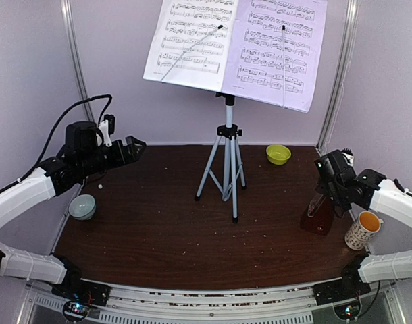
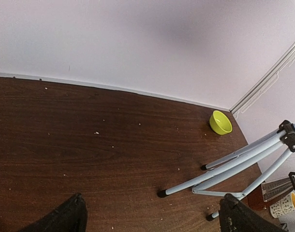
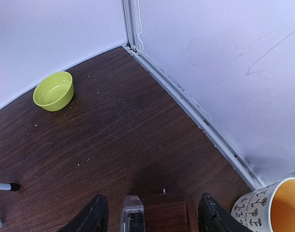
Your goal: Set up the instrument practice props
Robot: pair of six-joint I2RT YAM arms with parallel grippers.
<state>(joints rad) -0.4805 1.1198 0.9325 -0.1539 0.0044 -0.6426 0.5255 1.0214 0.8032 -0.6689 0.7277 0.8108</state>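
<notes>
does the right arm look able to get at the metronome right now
Likely yes: the right arm hangs just above the metronome, jaws straddling its top, nothing between. The mug stands close but apart.

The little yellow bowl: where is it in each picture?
Top view: yellow bowl at the back right, right of the tripod.
Left wrist: right of middle, by the back wall.
Right wrist: upper left.
Shared landmark: the patterned mug, lower right in all three.
</notes>
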